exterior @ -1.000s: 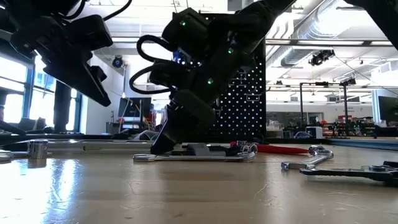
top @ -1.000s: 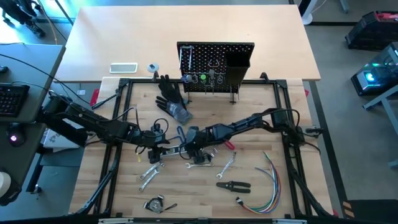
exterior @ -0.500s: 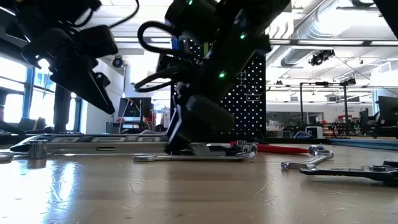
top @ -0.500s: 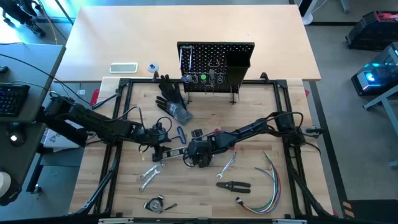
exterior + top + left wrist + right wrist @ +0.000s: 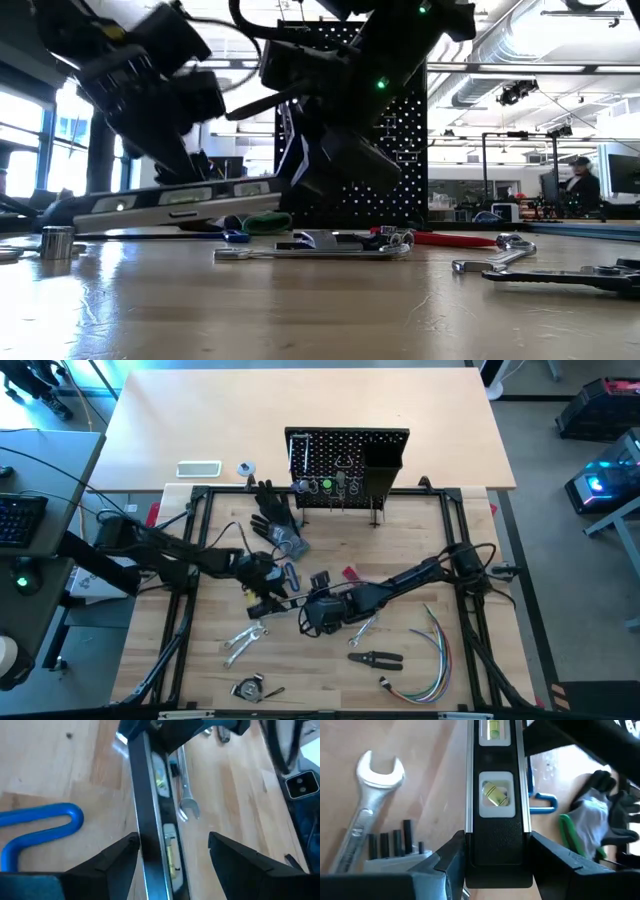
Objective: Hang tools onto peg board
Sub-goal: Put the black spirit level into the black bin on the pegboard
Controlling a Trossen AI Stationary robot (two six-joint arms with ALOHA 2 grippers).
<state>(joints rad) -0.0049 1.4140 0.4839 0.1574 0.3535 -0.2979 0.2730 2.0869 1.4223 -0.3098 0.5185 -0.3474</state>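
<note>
- Long black level with yellow-green vials [image 5: 495, 795], lifted clear of the wooden bench [image 5: 420, 530], long axis nearly flat, slightly tilted, running between the two arms near the bench middle.
- Right pincer [image 5: 495, 865] clamped on one end of the level, fingers [image 5: 451, 857] pressed to both of its long sides.
- Left pincer [image 5: 172, 852] spread wide around the other end; level lying against one finger [image 5: 117, 855], clear gap to the other.
- Silver open-ended wrench [image 5: 365, 810] flat on the bench just beside the level.
- Blue-handled hex key [image 5: 42, 822] lying near the left pincer.
- Upright black perforated peg board [image 5: 345, 460] well apart, at the far bench side, facing the arms.
</note>
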